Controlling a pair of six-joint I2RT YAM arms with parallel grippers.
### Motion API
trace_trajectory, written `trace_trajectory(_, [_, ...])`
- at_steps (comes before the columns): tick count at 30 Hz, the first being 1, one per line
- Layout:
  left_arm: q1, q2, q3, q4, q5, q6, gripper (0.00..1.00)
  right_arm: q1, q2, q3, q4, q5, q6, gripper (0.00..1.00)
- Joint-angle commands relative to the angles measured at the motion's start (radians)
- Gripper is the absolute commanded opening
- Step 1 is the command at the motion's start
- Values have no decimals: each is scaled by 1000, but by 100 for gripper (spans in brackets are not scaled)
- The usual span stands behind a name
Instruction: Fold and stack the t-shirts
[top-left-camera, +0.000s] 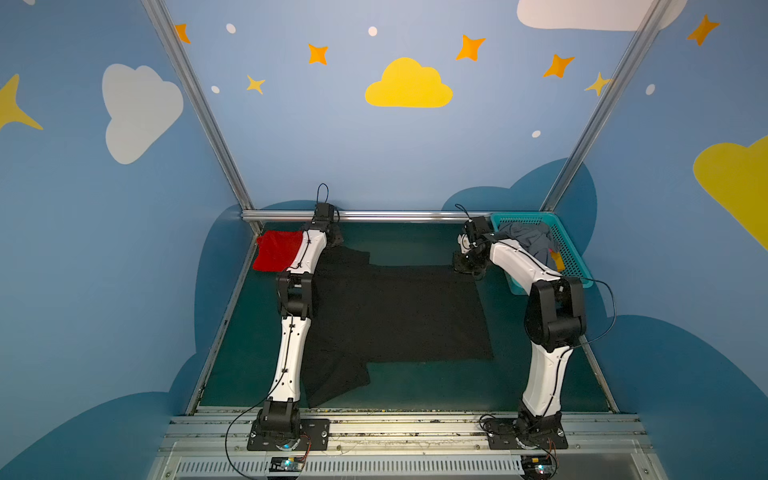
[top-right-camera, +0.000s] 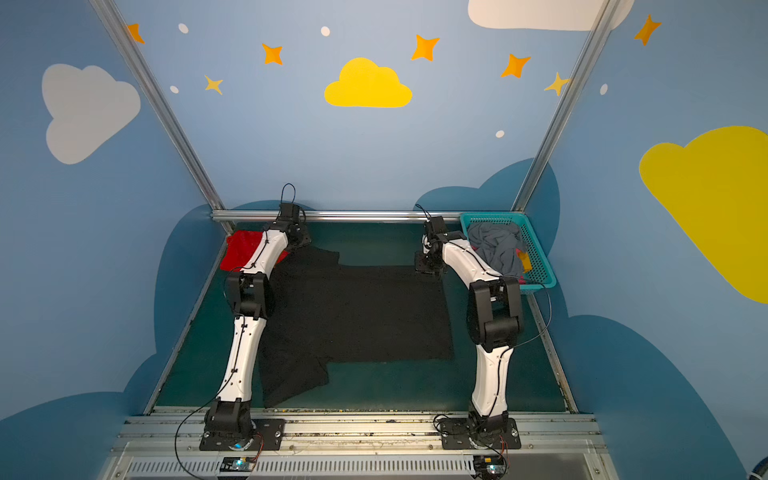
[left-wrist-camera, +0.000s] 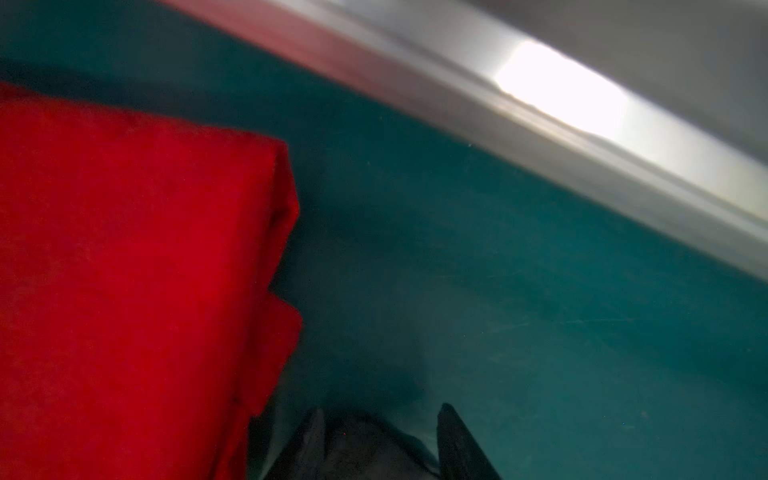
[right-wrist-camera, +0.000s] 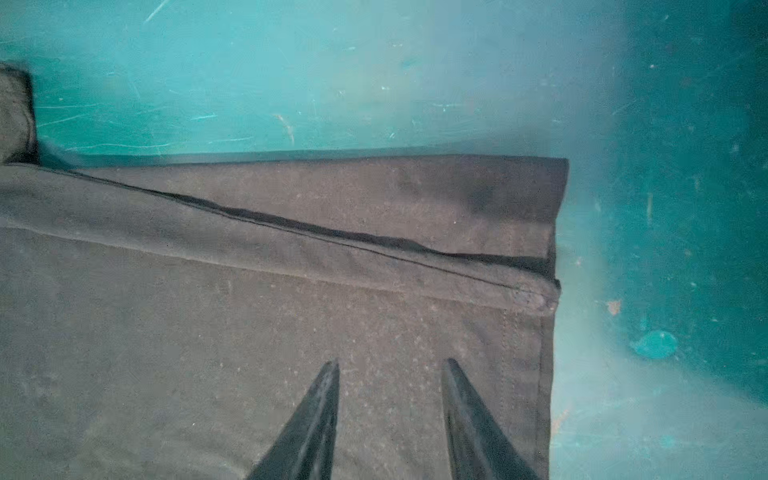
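Around, blue cloud-painted walls (top-left-camera: 332, 145); teal tabletop (top-left-camera: 415, 386) under black t-shirt (top-left-camera: 395, 311).

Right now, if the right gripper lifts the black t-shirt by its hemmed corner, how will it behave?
Probably floppy: the black t-shirt lies flat and thin, so it should drape from the right gripper. Two layers show at its edge, so they may separate. Spread this wide, most of it would likely drag on the table.
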Motion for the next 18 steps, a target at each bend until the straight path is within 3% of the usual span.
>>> trace_trajectory(1, [9,28,14,-52,54,-23,37,4,-56,-7,-15,-12,8,42])
trace_trajectory(9, [10,15,15,-65,62,-30,5,4,-64,-12,-17,-10,6,42])
trace_trajectory(18, [7,-114,-72,-4,77,-3,5,4,-91,-29,-11,-12,5,41])
